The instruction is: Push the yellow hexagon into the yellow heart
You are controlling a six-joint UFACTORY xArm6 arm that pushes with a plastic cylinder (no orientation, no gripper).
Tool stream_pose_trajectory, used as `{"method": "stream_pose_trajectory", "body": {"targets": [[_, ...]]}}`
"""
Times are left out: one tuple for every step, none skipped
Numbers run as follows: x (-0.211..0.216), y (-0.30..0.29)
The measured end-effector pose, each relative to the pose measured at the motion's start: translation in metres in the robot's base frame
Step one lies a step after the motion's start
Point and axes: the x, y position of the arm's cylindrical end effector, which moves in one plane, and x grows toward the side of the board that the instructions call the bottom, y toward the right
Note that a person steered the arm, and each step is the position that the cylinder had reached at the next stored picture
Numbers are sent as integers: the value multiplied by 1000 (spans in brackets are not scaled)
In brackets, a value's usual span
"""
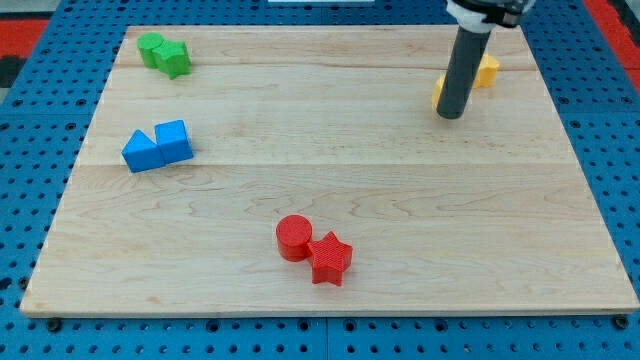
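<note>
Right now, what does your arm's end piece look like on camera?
A straight, dark grey round rod with a plain flat end, my tip. At the view's top it enters a black mount with a white ring. No cables or markings show.

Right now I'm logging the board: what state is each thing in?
Tip: down on the board, against the yellow blocks.
Yellow blocks: mostly hidden behind the rod, shapes unclear.
Green blocks: touching pair.
Blue blocks: touching pair.
Red cylinder: touching the red star.
</note>
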Motion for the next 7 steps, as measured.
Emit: {"method": "stream_pose_trajectory", "body": {"targets": [[-3,0],[-2,-7],[-1,-31],[-10,-29],[-21,-24],[-33,-13],[-34,-8]]}}
